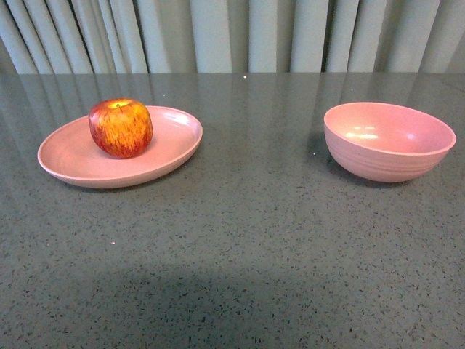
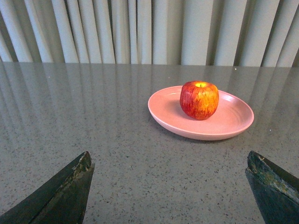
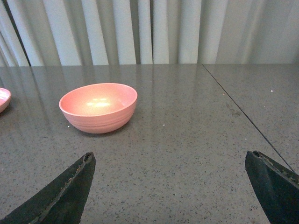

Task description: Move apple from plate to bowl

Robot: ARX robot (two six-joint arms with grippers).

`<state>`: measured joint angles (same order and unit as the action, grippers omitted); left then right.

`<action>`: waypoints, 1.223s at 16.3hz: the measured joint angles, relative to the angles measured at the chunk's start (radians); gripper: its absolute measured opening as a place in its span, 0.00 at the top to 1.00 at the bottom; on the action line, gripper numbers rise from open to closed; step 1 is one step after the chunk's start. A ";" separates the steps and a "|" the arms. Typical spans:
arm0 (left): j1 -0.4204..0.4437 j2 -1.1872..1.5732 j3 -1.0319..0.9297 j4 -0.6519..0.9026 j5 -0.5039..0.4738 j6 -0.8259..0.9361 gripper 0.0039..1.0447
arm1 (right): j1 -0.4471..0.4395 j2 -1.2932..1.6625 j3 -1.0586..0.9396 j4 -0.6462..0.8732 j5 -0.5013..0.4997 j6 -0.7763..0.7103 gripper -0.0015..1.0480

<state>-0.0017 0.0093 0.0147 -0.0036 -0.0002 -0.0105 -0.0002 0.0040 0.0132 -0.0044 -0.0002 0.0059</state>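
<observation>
Apple (image 1: 120, 128): round, red skin with yellow-orange streaks down the sides, yellowish stem dimple facing up, standing upright. It sits on the plate (image 1: 73, 163), about mid-plate, slightly toward the far rim. Plate: shallow pink oval, on the speckled grey bench (image 1: 240, 240), toward the left edge, far half. Bowl (image 1: 378, 166): deep, pink, faint ridges outside, light glare inside, toward the right edge, well apart from the plate. Pleated curtain (image 1: 218, 36) behind the far edge. Left jaws: spread wide, gripping nothing, over bare bench short of the plate. Right jaws: likewise spread wide, gripping nothing, facing the bowl.
</observation>
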 joint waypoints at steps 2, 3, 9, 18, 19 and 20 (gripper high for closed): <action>0.000 0.000 0.000 0.000 0.000 0.000 0.06 | 0.000 0.000 0.000 0.000 0.000 0.000 0.06; 0.000 0.000 0.000 0.000 0.000 0.000 0.06 | 0.000 0.000 0.000 0.000 0.000 0.000 0.06; 0.000 0.000 0.000 0.000 0.000 0.000 0.06 | 0.000 0.000 0.000 0.000 0.000 0.000 0.06; 0.000 0.000 0.000 0.000 0.000 0.000 0.06 | 0.000 0.000 0.000 0.000 0.000 0.000 0.06; 0.000 0.000 0.000 0.000 0.000 0.000 0.06 | 0.000 0.000 0.000 0.000 0.000 0.000 0.06; 0.000 0.000 0.000 0.000 0.000 0.000 0.06 | 0.000 0.000 0.000 0.000 0.000 0.000 0.06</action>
<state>-0.0017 0.0093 0.0147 -0.0036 -0.0002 -0.0105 -0.0002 0.0040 0.0132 -0.0044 -0.0002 0.0059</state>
